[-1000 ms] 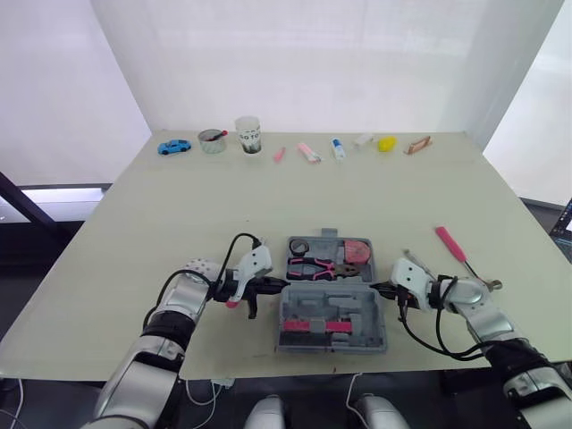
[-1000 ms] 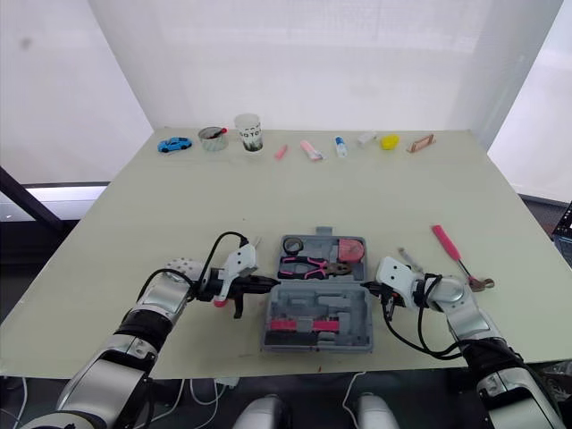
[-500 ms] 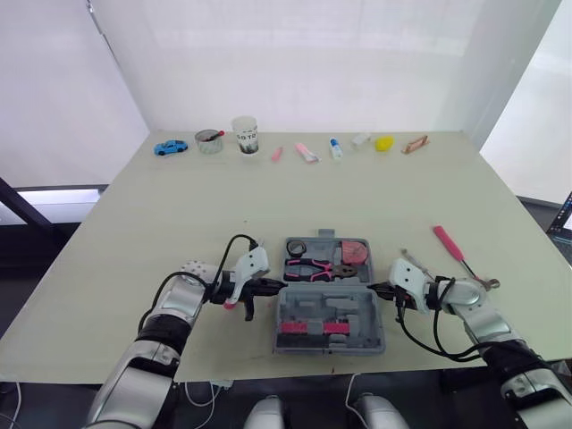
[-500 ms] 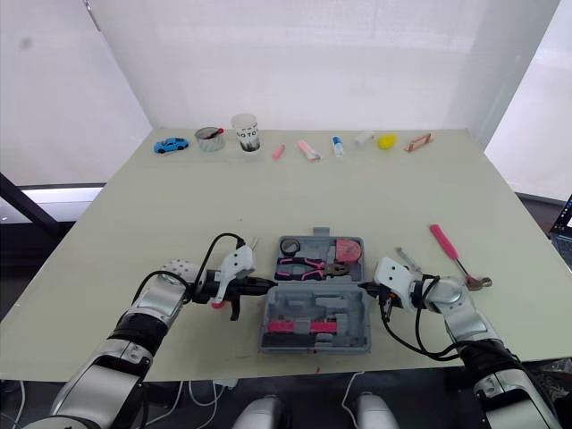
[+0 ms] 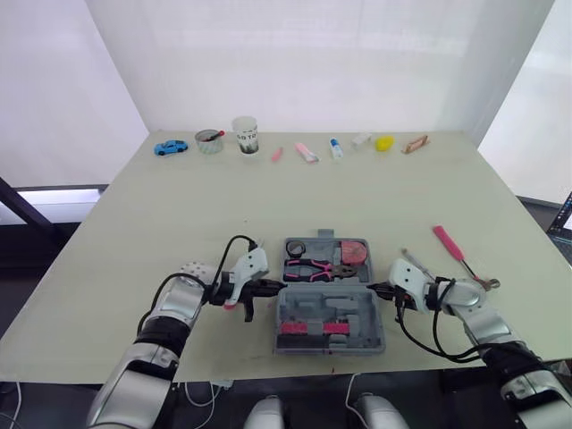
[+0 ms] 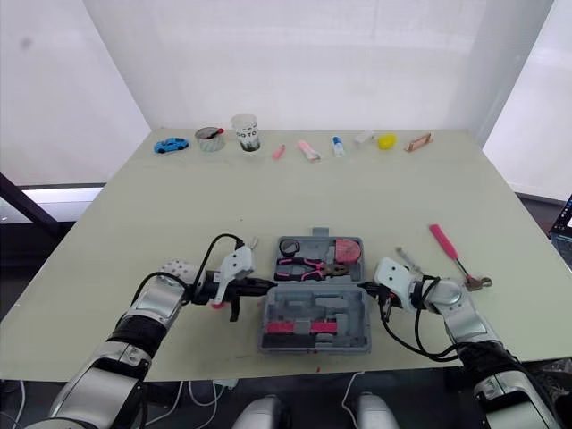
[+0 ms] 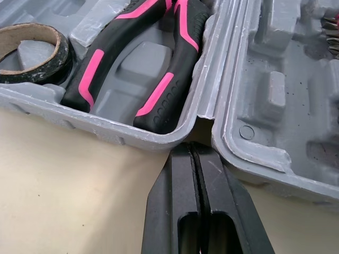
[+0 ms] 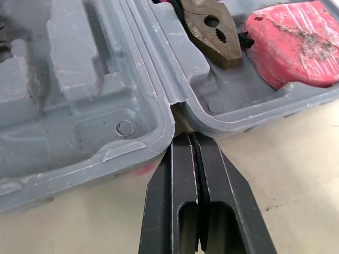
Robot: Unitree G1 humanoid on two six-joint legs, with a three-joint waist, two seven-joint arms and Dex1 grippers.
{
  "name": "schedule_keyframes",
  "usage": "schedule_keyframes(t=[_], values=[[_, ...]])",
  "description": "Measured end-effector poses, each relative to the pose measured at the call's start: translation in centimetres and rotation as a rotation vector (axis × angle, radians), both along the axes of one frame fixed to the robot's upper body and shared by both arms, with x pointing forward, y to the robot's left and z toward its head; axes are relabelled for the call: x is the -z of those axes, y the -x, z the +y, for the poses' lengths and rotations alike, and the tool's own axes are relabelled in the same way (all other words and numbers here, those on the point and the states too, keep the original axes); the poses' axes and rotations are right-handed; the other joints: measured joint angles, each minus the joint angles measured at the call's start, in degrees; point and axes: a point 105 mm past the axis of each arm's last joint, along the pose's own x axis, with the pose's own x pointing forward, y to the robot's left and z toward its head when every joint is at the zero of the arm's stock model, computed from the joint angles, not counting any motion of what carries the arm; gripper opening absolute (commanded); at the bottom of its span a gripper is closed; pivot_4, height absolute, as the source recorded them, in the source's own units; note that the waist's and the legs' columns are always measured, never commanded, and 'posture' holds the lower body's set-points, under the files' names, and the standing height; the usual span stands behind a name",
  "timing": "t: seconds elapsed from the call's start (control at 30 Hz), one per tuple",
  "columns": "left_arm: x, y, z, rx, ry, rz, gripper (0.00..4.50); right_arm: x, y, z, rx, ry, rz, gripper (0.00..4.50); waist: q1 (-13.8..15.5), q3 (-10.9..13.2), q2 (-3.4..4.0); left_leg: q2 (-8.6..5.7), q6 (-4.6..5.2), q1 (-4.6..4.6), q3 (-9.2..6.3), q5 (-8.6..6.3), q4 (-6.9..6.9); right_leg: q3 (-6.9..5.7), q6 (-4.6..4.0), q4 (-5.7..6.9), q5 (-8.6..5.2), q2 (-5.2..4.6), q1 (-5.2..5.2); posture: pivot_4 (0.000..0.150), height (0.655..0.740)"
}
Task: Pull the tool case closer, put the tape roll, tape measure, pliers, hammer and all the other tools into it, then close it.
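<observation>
The grey tool case (image 5: 288, 315) lies open near the table's front edge. Its far half holds the tape roll (image 5: 298, 247), the pink-handled pliers (image 5: 315, 265) and the red tape measure (image 5: 357, 251). My left gripper (image 5: 273, 287) is shut, with its tips at the hinge notch on the case's left side (image 7: 192, 148). My right gripper (image 5: 377, 289) is shut too, its tips at the hinge notch on the right side (image 8: 192, 136). The pink-handled hammer (image 5: 454, 248) and a silver tool (image 5: 414, 262) lie on the table to the right of the case.
Along the table's far edge stand a blue toy car (image 5: 170, 147), a small bowl (image 5: 211, 140), a paper cup (image 5: 245, 135), several small pink and white items, a yellow object (image 5: 384, 142) and a wooden piece (image 5: 416, 144). The case's near half reaches almost to the front edge.
The view has shifted slightly. The case, the tools and both grippers stand as before.
</observation>
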Motion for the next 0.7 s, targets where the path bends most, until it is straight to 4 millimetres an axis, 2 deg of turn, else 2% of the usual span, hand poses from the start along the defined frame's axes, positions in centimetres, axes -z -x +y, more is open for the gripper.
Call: schedule_keyframes(t=[0.13, 0.33, 0.5, 0.7], values=[[0.2, 0.3, 0.1, -0.009, 0.025, -0.004, 0.04, 0.0, 0.1, -0.9, 0.062, -0.027, 0.001, 0.0, 0.19, 0.0, 0.0, 0.0, 0.0, 0.0, 0.02, 0.0, 0.0, 0.01, 0.0, -0.01, 0.0, -0.01, 0.0, 0.15, 0.74], [-0.2, 0.7, 0.8, -0.072, 0.103, -0.026, 0.04, -0.6, 0.5, -3.4, 0.175, -0.072, -0.015, 0.0, 0.21, 0.01, 0.0, 0.01, 0.0, -0.02, -0.01, 0.0, 0.0, -0.01, 0.0, 0.0, 0.0, -0.01, -0.02, 0.15, 0.74], [-3.2, 1.0, 0.5, -0.07, 0.225, -0.095, 0.04, -2.0, 0.9, -3.8, 0.233, -0.16, -0.06, 0.0, 0.19, 0.01, 0.01, 0.02, 0.0, -0.02, 0.02, 0.0, 0.0, 0.02, 0.0, 0.0, 0.0, -0.01, -0.02, 0.15, 0.74], [-5.3, 1.9, 0.8, -0.081, 0.344, -0.1, 0.04, -3.4, 1.3, -4.6, 0.298, -0.237, -0.101, 0.0, 0.23, 0.01, 0.01, 0.02, 0.0, -0.03, -0.01, 0.0, 0.0, 0.01, 0.0, 0.0, 0.0, -0.01, -0.03, 0.15, 0.74]])
